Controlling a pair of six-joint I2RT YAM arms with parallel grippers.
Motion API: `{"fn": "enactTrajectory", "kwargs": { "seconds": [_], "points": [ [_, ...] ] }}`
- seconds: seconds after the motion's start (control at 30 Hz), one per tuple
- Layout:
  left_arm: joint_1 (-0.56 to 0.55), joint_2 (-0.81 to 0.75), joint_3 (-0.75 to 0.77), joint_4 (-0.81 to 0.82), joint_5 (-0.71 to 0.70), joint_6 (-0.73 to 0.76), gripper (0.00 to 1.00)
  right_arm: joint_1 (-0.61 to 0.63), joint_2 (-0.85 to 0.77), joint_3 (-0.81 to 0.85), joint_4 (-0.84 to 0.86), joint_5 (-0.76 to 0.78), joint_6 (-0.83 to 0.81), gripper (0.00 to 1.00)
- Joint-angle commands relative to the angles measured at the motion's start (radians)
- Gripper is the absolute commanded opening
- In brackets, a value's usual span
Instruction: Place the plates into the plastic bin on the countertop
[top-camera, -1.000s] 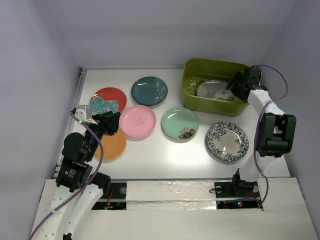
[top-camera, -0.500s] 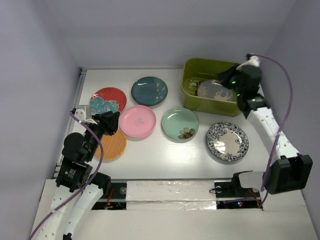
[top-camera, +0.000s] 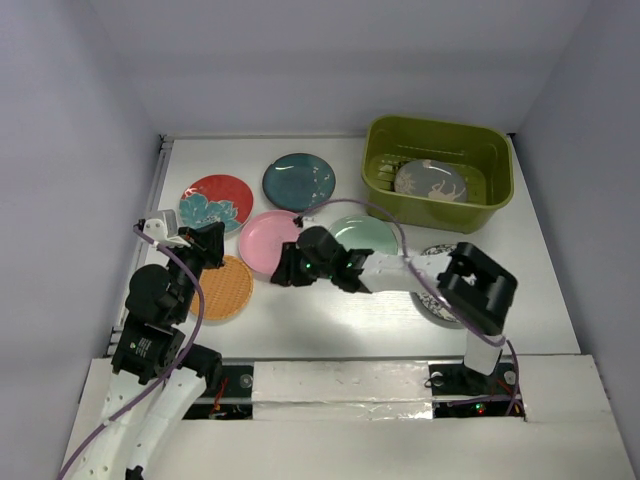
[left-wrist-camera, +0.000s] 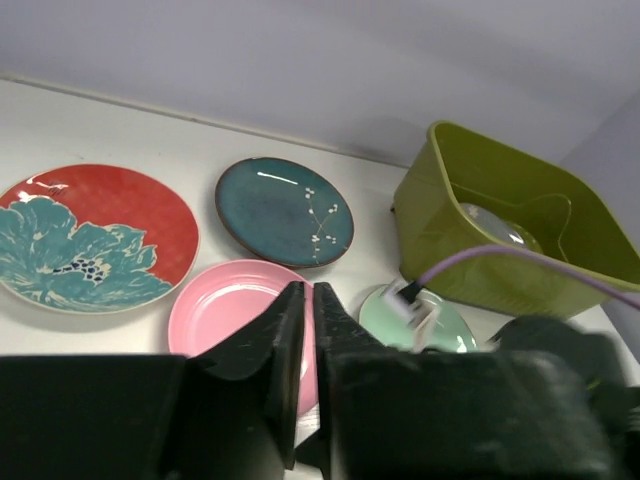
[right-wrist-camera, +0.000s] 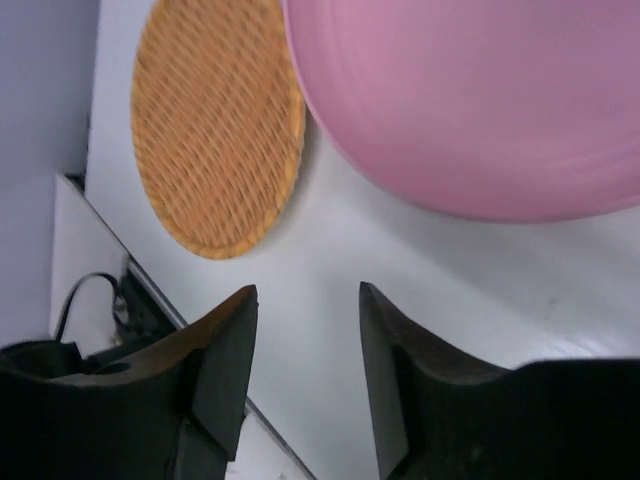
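The olive-green bin (top-camera: 490, 190) stands at the back right with the grey deer plate (top-camera: 430, 183) lying in it. On the countertop (top-camera: 320, 310) lie the red (top-camera: 215, 200), dark teal (top-camera: 298, 181), pink (top-camera: 268, 240), mint (top-camera: 372, 228) and orange (top-camera: 228, 290) plates. The white-and-blue plate (top-camera: 428, 254) is mostly hidden under my right arm. My right gripper (top-camera: 285, 270) is open and empty, low over bare table (right-wrist-camera: 305, 292) between the pink plate (right-wrist-camera: 470, 100) and the orange plate (right-wrist-camera: 215, 120). My left gripper (top-camera: 210, 242) is shut and empty (left-wrist-camera: 308, 290), up to the left of the pink plate (left-wrist-camera: 225, 315).
My right arm lies stretched across the table's middle from its base (top-camera: 480, 365), over the mint plate's near edge. The left wrist view also shows the bin (left-wrist-camera: 480, 260), the red plate (left-wrist-camera: 90, 235) and the dark teal plate (left-wrist-camera: 283, 212). Lavender walls bound the table.
My right arm has swung from over the bin down and left across the table to the pink plate's near edge. The grey deer plate stays in the bin. The left arm has hardly moved.
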Motion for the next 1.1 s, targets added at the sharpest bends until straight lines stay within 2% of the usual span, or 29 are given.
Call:
{"fn": "enactTrajectory", "kwargs": {
  "seconds": [0.0,0.1,0.37,0.5,0.53,0.57,0.6,0.63,0.67,0.7,0.73,0.83,0.9,0.97,1.0,1.07],
  "points": [
    [-0.01,-0.005,0.013,0.025,-0.017,-0.006,0.08,0.024,0.073,0.048,0.174,0.0,0.138,0.54],
    [-0.01,-0.005,0.012,0.029,-0.001,-0.002,0.14,0.047,0.155,0.06,0.229,0.006,0.221,0.56],
    [-0.019,-0.002,0.012,0.031,0.0,-0.002,0.18,0.092,0.299,0.126,0.334,0.012,0.35,0.56],
    [-0.019,-0.002,0.012,0.029,0.0,-0.002,0.19,0.103,0.374,0.17,0.377,0.011,0.424,0.53],
    [-0.019,-0.002,0.012,0.028,0.0,-0.002,0.19,0.103,0.389,0.19,0.387,0.011,0.436,0.5],
    [-0.019,-0.003,0.012,0.028,0.001,-0.002,0.19,0.103,0.414,0.199,0.389,0.018,0.45,0.42],
    [-0.019,-0.002,0.012,0.028,0.001,0.0,0.2,0.103,0.417,0.204,0.39,0.023,0.467,0.29],
    [-0.019,-0.002,0.013,0.028,0.001,0.001,0.2,0.103,0.414,0.192,0.399,0.028,0.471,0.24],
    [-0.019,-0.002,0.013,0.026,0.0,0.001,0.2,0.115,0.385,0.18,0.404,0.081,0.47,0.18],
    [-0.019,-0.002,0.013,0.025,-0.002,0.0,0.2,0.115,0.364,0.166,0.407,0.1,0.444,0.06],
    [-0.019,-0.003,0.013,0.025,-0.004,0.0,0.2,0.127,0.341,0.154,0.397,0.115,0.426,0.01],
    [-0.019,-0.008,0.016,0.025,-0.014,-0.002,0.2,0.127,0.229,0.108,0.384,0.153,0.346,0.0],
    [-0.019,-0.013,0.024,0.006,-0.072,-0.009,0.2,0.127,0.119,0.051,0.392,0.179,0.289,0.0],
    [-0.019,-0.017,0.033,-0.023,-0.144,-0.025,0.2,0.127,-0.013,0.004,0.363,0.246,0.225,0.0],
    [-0.019,-0.02,0.035,-0.027,-0.16,-0.025,0.2,0.116,-0.014,-0.009,0.348,0.271,0.194,0.0],
    [-0.019,-0.025,0.035,-0.034,-0.175,-0.029,0.2,0.087,-0.147,-0.027,0.28,0.323,0.145,0.0]
  ]
}}
